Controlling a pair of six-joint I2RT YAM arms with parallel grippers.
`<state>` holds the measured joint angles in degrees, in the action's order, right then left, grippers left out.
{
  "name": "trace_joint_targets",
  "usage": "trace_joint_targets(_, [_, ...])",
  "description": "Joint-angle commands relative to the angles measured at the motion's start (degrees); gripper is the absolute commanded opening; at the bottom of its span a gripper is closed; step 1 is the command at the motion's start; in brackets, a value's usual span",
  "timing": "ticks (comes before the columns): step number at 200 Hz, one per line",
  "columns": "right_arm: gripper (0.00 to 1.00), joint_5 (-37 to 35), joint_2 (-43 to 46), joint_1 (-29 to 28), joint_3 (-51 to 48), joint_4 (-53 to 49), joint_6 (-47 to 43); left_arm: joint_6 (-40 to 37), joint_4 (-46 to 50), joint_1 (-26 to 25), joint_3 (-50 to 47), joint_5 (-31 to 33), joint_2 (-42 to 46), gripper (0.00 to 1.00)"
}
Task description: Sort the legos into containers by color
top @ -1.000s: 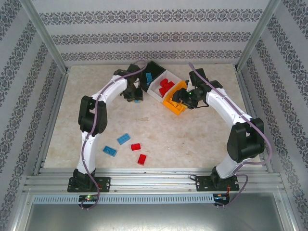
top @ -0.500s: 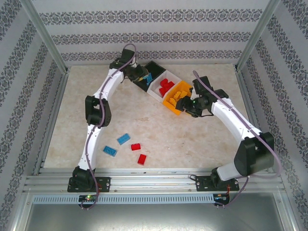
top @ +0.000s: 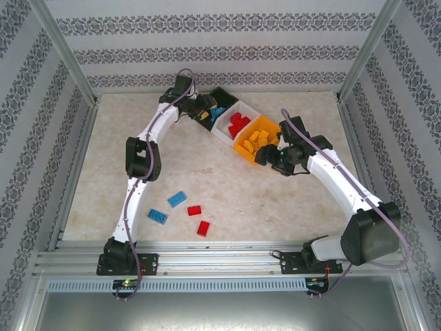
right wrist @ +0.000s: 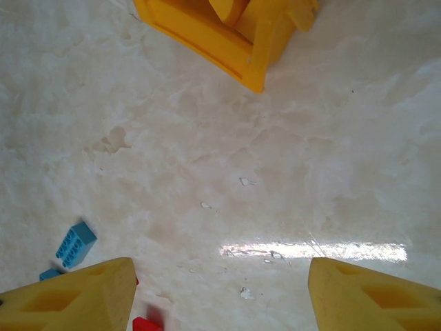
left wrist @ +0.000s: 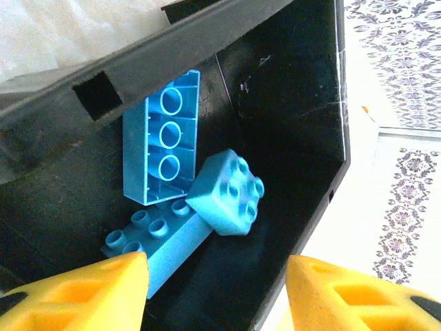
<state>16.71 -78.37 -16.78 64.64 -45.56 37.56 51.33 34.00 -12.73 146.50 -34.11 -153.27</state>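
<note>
My left pincer (left wrist: 217,293) sits spread over the black bin (left wrist: 303,103) — three blue legos (left wrist: 227,193) below; right pincer (right wrist: 220,296) spread above open desk (right wrist: 289,172) beside the orange bin (right wrist: 200,34).

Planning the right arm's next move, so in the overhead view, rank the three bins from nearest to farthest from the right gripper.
1. Orange bin, right beside the right gripper.
2. White bin, middle of the row.
3. Black bin, far-left end.

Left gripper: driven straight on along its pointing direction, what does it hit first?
Probably the small square blue brick, dead ahead of the left gripper inside the black bin and tilted against two longer blue bricks. Depth is unclear, so the gap to it can't be judged.
</note>
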Motion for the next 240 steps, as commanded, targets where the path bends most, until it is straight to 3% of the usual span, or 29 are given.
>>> trace_joint_targets(1, [0.68,-1.11,1.29,-0.8,-1.27,-0.06,0.98,-0.54,0.66,0.44,0.85,-0.91,1.14,0.56])
trace_joint_targets(68, [0.69,-0.73,1.6,-2.69,-2.09,1.16,1.2,-7.18,7.4,0.51,-0.77,0.86,6.84,0.62])
trace_joint_targets(120, [0.69,0.29,0.59,-6.58,-2.33,2.67,1.22,-10.85,7.34,0.49,-11.5,1.79,15.8,0.65])
trace_joint_targets(164, [0.7,1.69,-2.86,-11.3,0.17,1.31,-2.14,-11.63,0.24,1.11,-30.73,2.72,28.65,0.66])
trace_joint_targets(205, [0.69,6.76,-9.89,-14.62,4.87,-2.43,-9.81,-11.02,-7.11,5.14,-57.46,3.84,46.63,0.66])
trace_joint_targets(240, [0.72,7.89,-17.89,-22.83,12.09,-9.15,-18.83,-13.91,-5.15,8.06,-75.87,5.46,62.11,0.69])
